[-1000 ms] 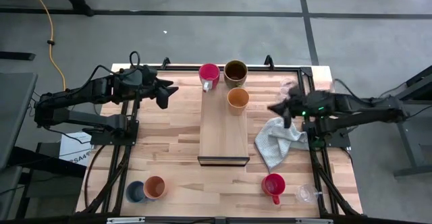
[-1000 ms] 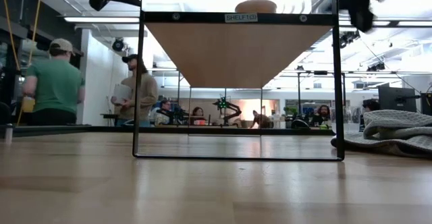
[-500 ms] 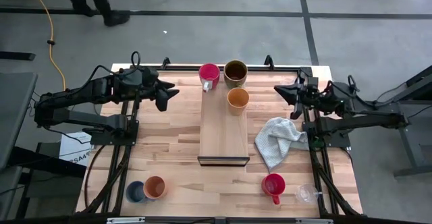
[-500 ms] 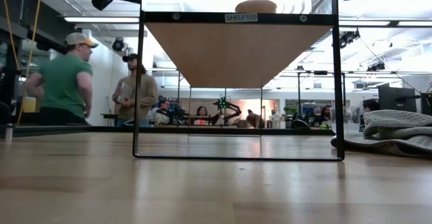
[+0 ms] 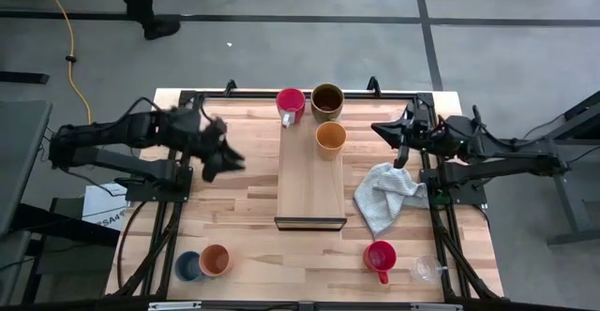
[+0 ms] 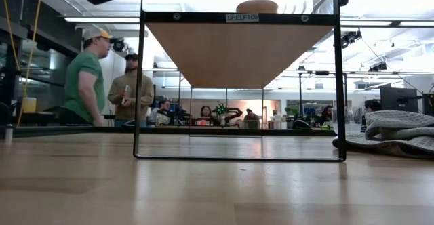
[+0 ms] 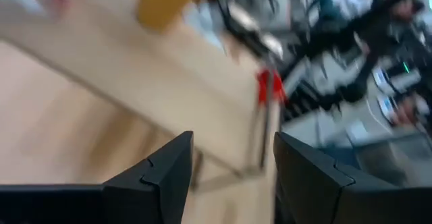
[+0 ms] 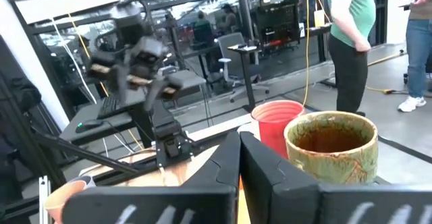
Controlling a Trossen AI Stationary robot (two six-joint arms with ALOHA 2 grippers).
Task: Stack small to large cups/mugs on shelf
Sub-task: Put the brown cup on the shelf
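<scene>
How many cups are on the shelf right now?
3: red mug and olive-brown mug at the shelf's far end, orange cup just in front. None looks hidden.

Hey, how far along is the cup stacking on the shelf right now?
Done: the red mug, olive mug and orange cup on the shelf.
In hand: nothing. The left gripper is open, the right gripper shut, both empty.
Left: the cups along the table's near edge.

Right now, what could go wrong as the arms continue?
The left claw, open and empty, sits close to the shelf; a careless sweep might bump it. The olive mug, red mug and orange cup crowd one end, so the shut right claw could knock a neighbour.
</scene>
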